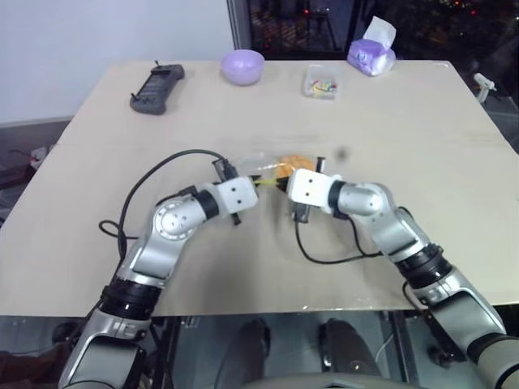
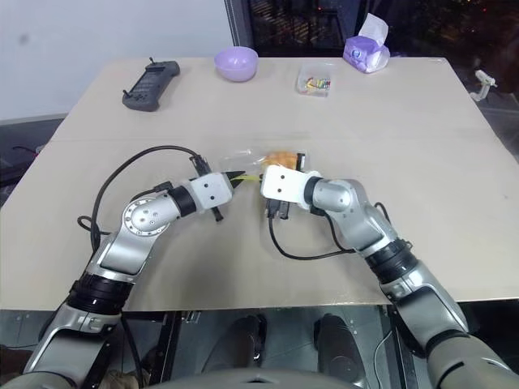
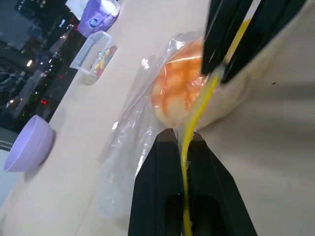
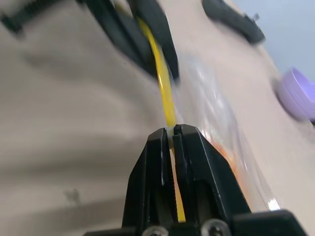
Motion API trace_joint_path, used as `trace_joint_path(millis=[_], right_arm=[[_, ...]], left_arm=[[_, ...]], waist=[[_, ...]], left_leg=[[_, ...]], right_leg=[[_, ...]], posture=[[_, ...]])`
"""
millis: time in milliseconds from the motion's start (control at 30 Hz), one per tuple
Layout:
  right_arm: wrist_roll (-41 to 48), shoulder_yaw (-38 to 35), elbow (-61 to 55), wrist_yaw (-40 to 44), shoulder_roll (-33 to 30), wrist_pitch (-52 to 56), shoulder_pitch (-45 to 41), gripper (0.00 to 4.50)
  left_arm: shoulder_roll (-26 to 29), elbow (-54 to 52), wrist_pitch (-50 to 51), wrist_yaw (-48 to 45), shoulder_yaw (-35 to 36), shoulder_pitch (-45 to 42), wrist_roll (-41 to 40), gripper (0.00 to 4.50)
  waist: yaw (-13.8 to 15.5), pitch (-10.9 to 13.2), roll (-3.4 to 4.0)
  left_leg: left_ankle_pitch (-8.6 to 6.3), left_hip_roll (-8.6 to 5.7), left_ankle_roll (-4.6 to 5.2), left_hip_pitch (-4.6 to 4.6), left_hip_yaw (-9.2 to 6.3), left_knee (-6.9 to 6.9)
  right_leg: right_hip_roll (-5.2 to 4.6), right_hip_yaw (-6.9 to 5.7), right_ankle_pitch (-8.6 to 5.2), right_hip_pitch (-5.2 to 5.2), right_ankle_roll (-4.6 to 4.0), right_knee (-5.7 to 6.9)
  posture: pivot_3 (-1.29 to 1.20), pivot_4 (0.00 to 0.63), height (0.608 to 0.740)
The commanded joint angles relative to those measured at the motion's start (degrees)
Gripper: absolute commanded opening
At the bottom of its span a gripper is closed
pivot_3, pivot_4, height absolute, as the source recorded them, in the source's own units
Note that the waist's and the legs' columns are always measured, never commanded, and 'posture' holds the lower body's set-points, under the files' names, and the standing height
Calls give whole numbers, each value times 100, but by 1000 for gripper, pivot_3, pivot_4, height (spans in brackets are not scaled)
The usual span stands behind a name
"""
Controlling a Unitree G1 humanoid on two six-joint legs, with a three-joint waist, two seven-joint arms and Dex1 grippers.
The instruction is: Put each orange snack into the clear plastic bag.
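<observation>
Two end effectors, left end effector (image 3: 181, 140) and right end effector (image 4: 171, 132), both pinching yellow seal strip (image 3: 197, 110) of one clear plastic bag (image 3: 125, 147), one orange snack (image 3: 179, 96) sitting inside, frame centre, on table (image 1: 405, 121).

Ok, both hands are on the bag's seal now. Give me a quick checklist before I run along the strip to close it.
1. Orange snack inside the clear plastic bag: ok, it shows through the film.
2. Left hand shut on the yellow seal strip: ok.
3. Right hand shut on the same strip: ok.
4. Strip stretched straight between the two hands: not quite, it curves slightly in both wrist views.
5. Seal fully pressed along its whole length: cannot tell.
6. Nearby things out of the way: ok, the small clear box, purple bowl and tissue pack stand at the far edge of the table.
</observation>
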Motion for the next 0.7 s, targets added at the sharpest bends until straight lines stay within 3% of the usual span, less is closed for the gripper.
trace_joint_path(millis=[33,500,700], right_arm=[[-134,-429,14,-149,-363,295,163,35],[-26,-1264,-513,-384,-1327,596,557,35],[-72,-1381,323,-1097,-1157,246,-418,35]], left_arm=[[168,-201,6,183,492,-109,-132,0],[227,150,96,412,713,-173,-278,0],[-38,1323,216,900,700,-1350,-326,0]], waist=[[-3,0,0],[-8,0,0],[0,2,-3]], left_leg=[[0,0,0,0,1,0],[0,0,0,-2,5,0],[0,-1,0,-3,5,8]], right_leg=[[0,0,0,0,0,0],[-1,4,0,0,0,-1],[-1,3,2,0,1,5]], posture=[[0,150,718],[0,150,718],[0,150,718]])
